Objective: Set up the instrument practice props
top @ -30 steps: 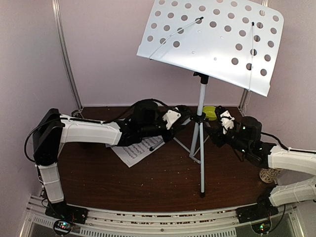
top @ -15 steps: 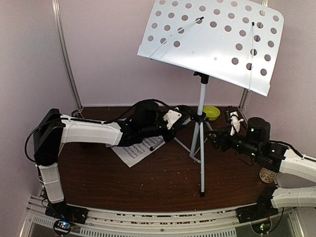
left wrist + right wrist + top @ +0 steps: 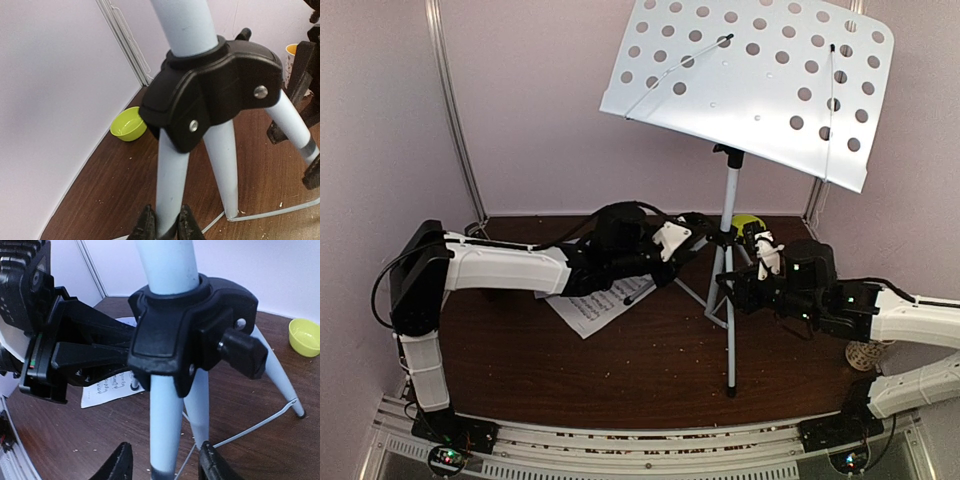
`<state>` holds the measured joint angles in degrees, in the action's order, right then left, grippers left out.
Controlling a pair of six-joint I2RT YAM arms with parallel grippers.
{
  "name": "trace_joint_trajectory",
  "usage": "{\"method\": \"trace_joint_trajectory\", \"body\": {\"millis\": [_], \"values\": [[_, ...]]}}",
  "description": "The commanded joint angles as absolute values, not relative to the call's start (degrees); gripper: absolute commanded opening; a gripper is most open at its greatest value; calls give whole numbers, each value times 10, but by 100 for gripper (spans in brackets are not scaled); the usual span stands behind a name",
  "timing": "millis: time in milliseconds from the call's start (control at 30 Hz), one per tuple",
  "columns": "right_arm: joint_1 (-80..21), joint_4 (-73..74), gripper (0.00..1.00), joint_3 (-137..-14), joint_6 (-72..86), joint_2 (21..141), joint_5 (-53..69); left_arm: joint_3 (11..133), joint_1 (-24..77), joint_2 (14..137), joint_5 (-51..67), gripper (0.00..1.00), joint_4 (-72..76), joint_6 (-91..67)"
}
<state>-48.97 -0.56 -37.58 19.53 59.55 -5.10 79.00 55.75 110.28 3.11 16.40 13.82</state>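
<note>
A dark wooden surface point(image 3: 650, 370) sat between pale lilac walls. Near its middle the white perforated music stand point(image 3: 740, 90) stood upright on its tripod. The left tool point(image 3: 167, 227) was clamped on one tripod leg. The right tool point(image 3: 164, 465) straddled a leg, jaws apart. A printed music sheet point(image 3: 590, 305) lay under the left arm, and a green bowl point(image 3: 128, 125) sat near the back wall.

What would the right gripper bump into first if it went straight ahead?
Most likely the tripod leg of the music stand. It stands right between the right gripper's open fingers, so that leg comes first.
</note>
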Motion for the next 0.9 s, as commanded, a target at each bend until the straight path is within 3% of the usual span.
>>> {"method": "trace_joint_trajectory", "body": {"millis": [0, 200, 233, 867], "values": [[-498, 7, 36, -393, 210, 600, -118, 809, 560, 1109, -1, 0, 188, 121], [-498, 21, 2, -402, 198, 598, -141, 807, 561, 1095, -17, 0, 189, 120], [-498, 25, 0, -405, 193, 598, -143, 806, 561, 1093, -21, 0, 191, 119], [-498, -3, 0, -471, 78, 643, -139, 731, 562, 999, -159, 0, 236, 139]]}}
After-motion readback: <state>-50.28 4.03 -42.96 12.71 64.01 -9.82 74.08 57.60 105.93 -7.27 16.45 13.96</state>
